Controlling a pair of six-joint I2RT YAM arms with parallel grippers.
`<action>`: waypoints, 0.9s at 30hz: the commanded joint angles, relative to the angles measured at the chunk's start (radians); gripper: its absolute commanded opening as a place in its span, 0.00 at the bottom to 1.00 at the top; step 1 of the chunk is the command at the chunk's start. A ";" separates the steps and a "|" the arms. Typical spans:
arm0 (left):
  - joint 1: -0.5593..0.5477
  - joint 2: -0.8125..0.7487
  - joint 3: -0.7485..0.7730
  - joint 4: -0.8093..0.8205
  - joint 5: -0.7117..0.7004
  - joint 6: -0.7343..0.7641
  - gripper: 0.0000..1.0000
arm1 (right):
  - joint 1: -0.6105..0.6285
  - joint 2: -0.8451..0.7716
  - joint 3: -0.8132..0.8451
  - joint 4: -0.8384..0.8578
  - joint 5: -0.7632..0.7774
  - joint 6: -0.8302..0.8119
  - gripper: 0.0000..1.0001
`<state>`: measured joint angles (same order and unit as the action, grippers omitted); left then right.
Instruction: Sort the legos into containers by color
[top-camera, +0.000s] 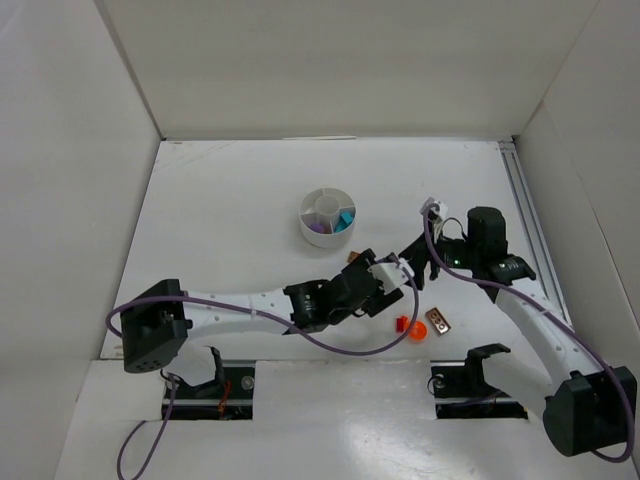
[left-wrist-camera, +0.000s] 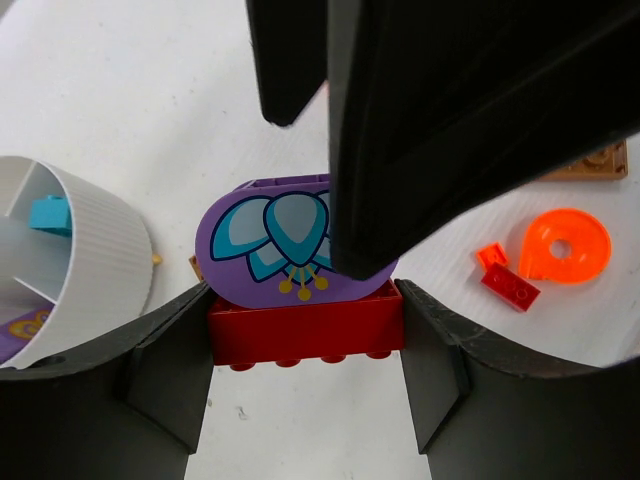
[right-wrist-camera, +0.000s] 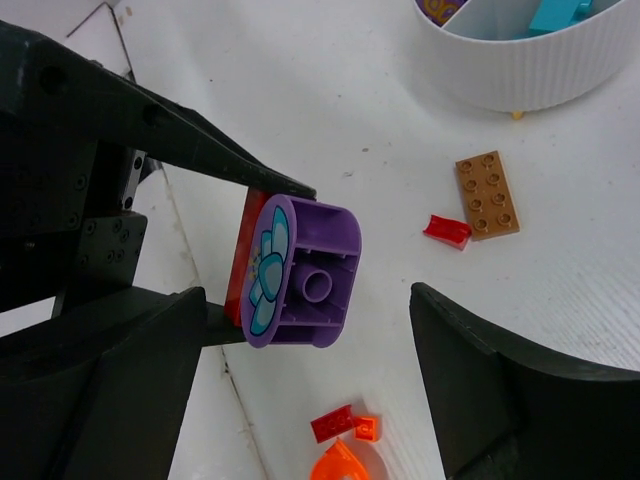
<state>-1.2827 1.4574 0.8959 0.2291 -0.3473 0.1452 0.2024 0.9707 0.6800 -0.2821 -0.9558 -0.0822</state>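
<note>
Left wrist shows left claw (left-wrist-camera: 305, 345) clamping red brick (left-wrist-camera: 305, 322), right claw (right-wrist-camera: 308, 295) spread apart

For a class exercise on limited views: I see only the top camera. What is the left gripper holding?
Observer: The left gripper clamps a red brick.
Operator: Is anything stuck to it?
Observer: Yes, a purple piece with a blue petal print is attached.
Operator: Is the right gripper gripping that?
Observer: No. The right gripper is open, with one finger on each side of the purple piece and a gap between.
</note>
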 joint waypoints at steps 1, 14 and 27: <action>-0.004 -0.068 0.018 0.099 -0.047 0.034 0.26 | -0.008 0.008 0.030 0.054 -0.070 0.024 0.86; -0.004 -0.078 0.009 0.154 -0.038 0.065 0.26 | -0.008 0.040 0.018 0.123 -0.146 0.036 0.53; -0.004 -0.127 -0.098 0.130 -0.038 -0.131 0.26 | -0.171 0.008 0.018 0.123 -0.201 -0.028 0.20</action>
<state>-1.2827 1.3914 0.8406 0.3302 -0.3820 0.1028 0.0700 0.9981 0.6781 -0.2150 -1.1053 -0.0601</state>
